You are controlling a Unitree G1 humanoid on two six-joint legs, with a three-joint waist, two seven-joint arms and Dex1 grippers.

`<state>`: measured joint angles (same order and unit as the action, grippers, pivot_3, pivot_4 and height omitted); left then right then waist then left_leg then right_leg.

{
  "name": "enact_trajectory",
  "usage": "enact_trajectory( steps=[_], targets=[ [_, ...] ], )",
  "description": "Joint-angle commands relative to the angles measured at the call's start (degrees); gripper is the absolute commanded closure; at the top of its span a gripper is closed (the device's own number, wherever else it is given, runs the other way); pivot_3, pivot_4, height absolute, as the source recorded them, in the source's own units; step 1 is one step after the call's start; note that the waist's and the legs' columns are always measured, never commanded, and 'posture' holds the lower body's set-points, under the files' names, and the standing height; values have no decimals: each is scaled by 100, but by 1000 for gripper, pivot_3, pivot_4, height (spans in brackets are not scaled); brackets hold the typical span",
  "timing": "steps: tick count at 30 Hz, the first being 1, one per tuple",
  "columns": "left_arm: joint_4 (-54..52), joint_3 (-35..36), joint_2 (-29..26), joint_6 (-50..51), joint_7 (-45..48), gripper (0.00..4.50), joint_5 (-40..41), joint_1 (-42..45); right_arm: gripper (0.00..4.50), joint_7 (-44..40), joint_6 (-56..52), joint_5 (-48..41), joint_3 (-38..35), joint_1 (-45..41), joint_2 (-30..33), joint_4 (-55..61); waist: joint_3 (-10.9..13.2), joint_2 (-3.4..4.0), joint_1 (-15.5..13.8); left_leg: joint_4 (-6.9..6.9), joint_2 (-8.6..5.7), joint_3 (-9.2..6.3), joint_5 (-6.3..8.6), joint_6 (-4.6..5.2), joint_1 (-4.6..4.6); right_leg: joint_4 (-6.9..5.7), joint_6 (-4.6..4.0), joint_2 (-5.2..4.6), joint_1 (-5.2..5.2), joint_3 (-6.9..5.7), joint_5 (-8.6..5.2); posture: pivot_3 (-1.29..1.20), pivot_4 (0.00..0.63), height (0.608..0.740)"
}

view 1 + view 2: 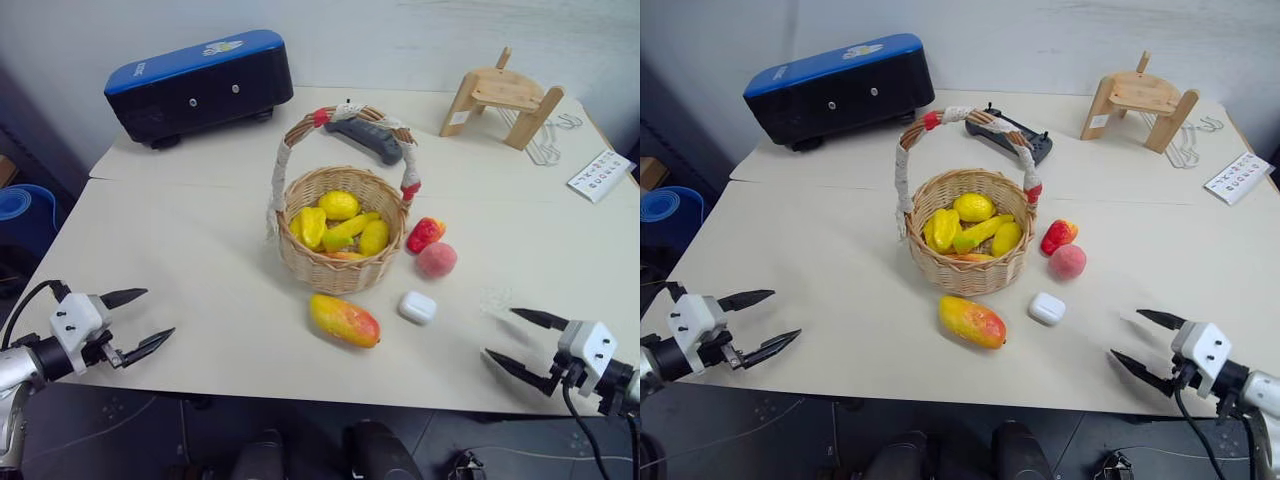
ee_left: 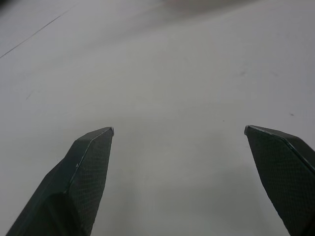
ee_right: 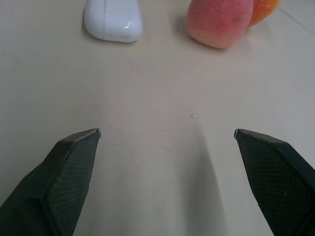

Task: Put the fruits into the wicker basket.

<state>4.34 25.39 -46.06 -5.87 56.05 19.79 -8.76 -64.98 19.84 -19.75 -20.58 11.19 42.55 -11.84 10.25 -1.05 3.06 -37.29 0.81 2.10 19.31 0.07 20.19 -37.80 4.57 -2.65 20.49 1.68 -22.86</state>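
Note:
The wicker basket (image 1: 343, 268) stands mid-table with several all-yellow fruits inside. In front of it lies the orange-yellow mango (image 1: 344, 320). To its right sit the small red-and-yellow fruit (image 1: 424, 234) and the pink peach (image 1: 436, 260); the peach (image 3: 219, 22) also shows in the right wrist view. My left gripper (image 1: 148, 321) hangs open at the table's front left edge, empty. At the front right, my right gripper (image 1: 512, 339) is open too, pointing toward the peach from well short of it.
A white earbud case (image 1: 417, 307) lies between mango and peach. Behind the basket are a dark controller (image 1: 365, 138), a blue-topped black box (image 1: 200, 85), a wooden stand (image 1: 503, 98) and a white card (image 1: 601, 175).

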Motion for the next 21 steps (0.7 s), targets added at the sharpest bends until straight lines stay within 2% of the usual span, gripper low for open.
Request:
enact_trajectory(
  steps=[1,4,8,11,14,17,21],
  targets=[
    [-294,-72,-44,165,83,16,164,79,0,73,-111,-184,-67,83,-11,276,0,0,0,-1,0,0,0,0,0,1,0,0,-2,0,0,0,150,740],
    [-751,-255,-112,778,357,16,619,152,0,200,-1130,-608,-23,111,16,771,0,-1,-2,-5,0,0,0,0,0,-1,0,0,-4,1,0,0,150,740],
    [-1624,-602,-241,1737,629,16,1363,539,0,382,-1505,-738,-78,74,39,1478,-1,-1,-4,-6,0,-2,-2,-3,1,-3,0,0,-2,1,0,0,150,740],
    [-2404,-1100,-182,2083,566,16,1524,964,0,393,-2108,-964,202,184,134,2496,0,1,-22,-4,0,-4,-18,-31,3,-2,0,0,-2,0,0,0,150,740],
    [-2832,-1391,-41,2354,440,16,1686,1288,0,719,-2872,-977,612,-158,150,3013,0,1,-22,-7,0,-4,-18,-32,5,-2,1,2,-3,0,1,0,150,740],
    [-3025,-1524,60,2558,367,16,1831,1482,0,911,-3233,-665,1068,-614,141,3001,0,0,4,-12,0,-2,-19,-34,5,-3,1,8,-2,4,1,0,150,740],
    [-3197,-1625,100,2736,421,16,1935,1404,0,1018,-2894,-82,1561,-1261,-83,2304,0,1,-6,-16,1,-3,-20,-35,6,-5,1,10,1,5,1,0,150,740]
  ],
)
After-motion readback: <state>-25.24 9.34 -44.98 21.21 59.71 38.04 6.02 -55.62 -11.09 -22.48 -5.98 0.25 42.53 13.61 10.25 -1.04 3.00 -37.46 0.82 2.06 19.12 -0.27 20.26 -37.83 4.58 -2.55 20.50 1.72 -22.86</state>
